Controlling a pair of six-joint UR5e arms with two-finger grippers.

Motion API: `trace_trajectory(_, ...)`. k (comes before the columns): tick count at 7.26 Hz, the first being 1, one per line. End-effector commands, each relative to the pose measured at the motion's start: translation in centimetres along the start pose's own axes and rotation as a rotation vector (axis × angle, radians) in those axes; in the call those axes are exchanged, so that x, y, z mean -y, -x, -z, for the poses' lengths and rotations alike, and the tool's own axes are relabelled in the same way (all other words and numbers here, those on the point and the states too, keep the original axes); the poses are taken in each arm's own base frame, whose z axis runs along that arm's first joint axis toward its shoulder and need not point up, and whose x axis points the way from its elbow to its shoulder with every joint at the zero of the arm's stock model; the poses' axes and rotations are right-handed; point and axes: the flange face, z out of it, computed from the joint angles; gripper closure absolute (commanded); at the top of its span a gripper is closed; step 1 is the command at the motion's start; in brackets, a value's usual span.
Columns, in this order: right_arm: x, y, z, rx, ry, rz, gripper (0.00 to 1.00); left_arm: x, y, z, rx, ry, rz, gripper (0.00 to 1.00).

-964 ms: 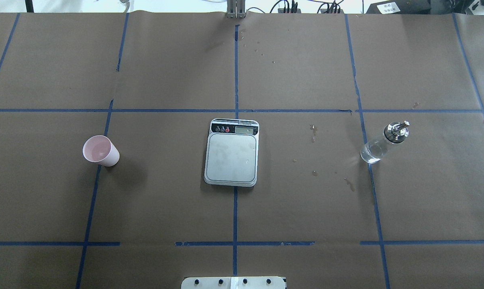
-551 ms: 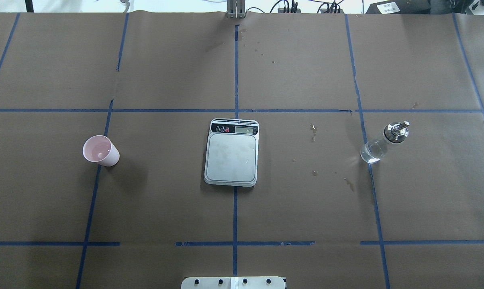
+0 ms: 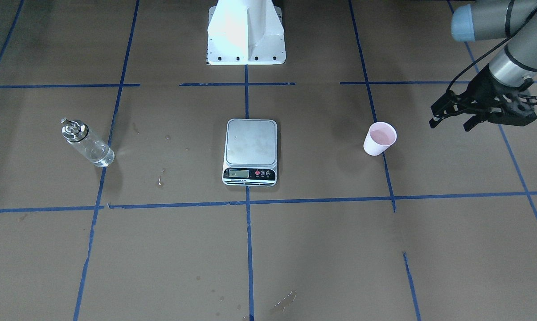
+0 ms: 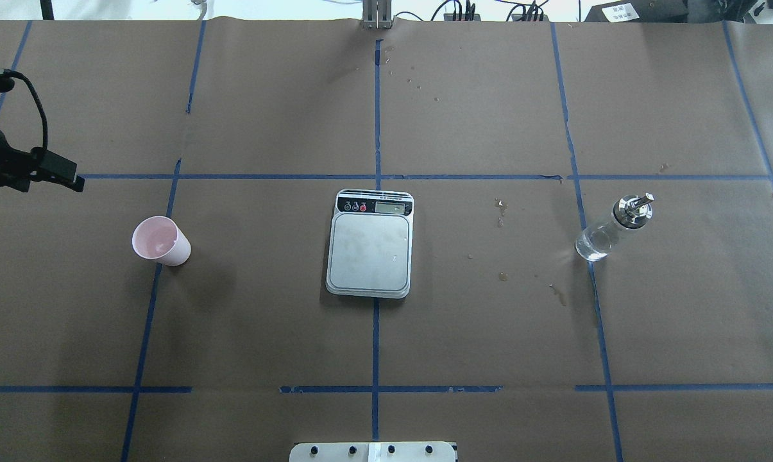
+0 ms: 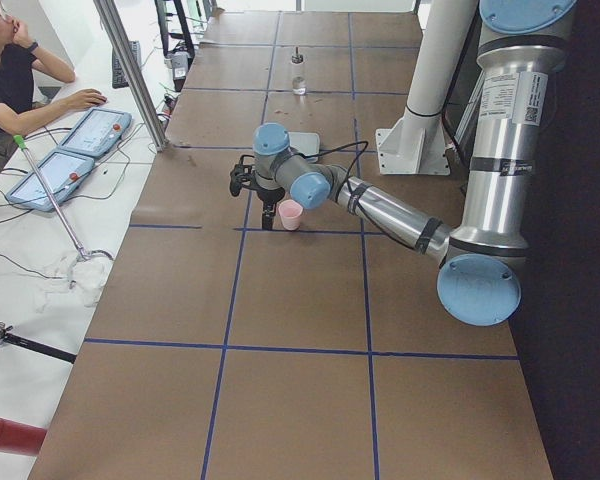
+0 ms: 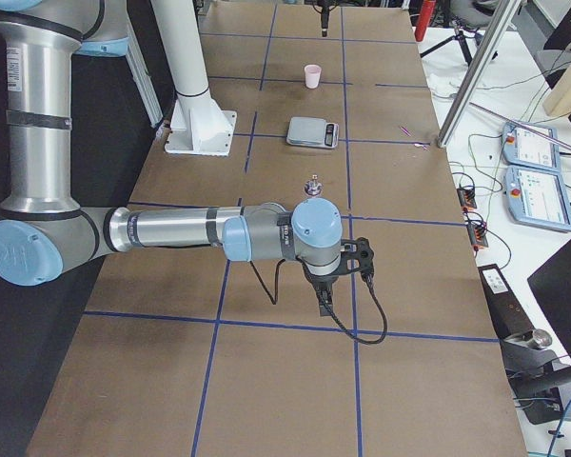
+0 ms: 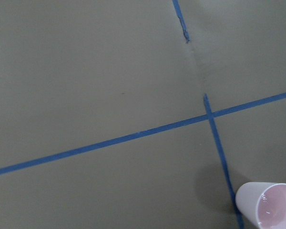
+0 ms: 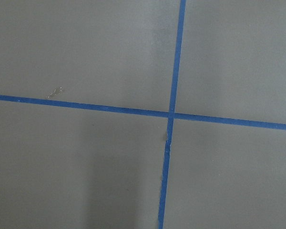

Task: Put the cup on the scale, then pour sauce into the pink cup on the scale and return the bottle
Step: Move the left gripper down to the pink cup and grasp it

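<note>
Left claw (image 3: 449,124): spread wide, empty, likely readied to admit small pale pink tapered cup (image 3: 379,138), stood upright just ahead. Right claw (image 6: 324,303): width undetermined.

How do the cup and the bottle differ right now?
The cup is opaque pale pink and open-topped; the bottle is clear, capped by a silver spout. The cup stands to the robot's left of the scale, the bottle to its right. Both stand upright on the paper, off the scale.
</note>
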Motion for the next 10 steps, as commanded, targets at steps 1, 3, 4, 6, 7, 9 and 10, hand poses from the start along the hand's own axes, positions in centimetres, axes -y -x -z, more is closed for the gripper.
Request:
trace_trajectory(1,0.2,0.3,-0.1,0.003,0.002,-0.005,0.00,-2.1,-3.8,-3.6,0.011,-0.006,0.103,0.00)
trace_trajectory(3,0.5,0.4,-0.1,0.002,0.002,0.001,0.00,-2.7,-5.6,-5.9,0.037,-0.010,0.105,0.00)
trace_trajectory(4,0.5,0.5,-0.1,0.005,0.000,0.003,0.00,-2.3,-5.6,-6.7,0.045,-0.004,0.107,0.00)
trace_trajectory(6,0.5,0.5,-0.1,0.008,0.001,0.004,0.00,-2.8,-5.5,-8.5,0.062,0.022,0.104,0.00)
trace_trajectory(7,0.4,0.3,-0.2,0.005,0.004,0.000,0.00,-3.3,-5.8,-8.9,0.063,0.034,0.098,0.00)
trace_trajectory(9,0.4,0.4,-0.2,0.006,0.003,0.002,0.00,-3.9,-6.1,-9.7,0.068,0.050,0.089,0.00)
trace_trajectory(10,0.4,0.4,-0.2,0.006,0.002,0.003,0.00,-4.1,-6.2,-10.0,0.070,0.056,0.087,0.00)
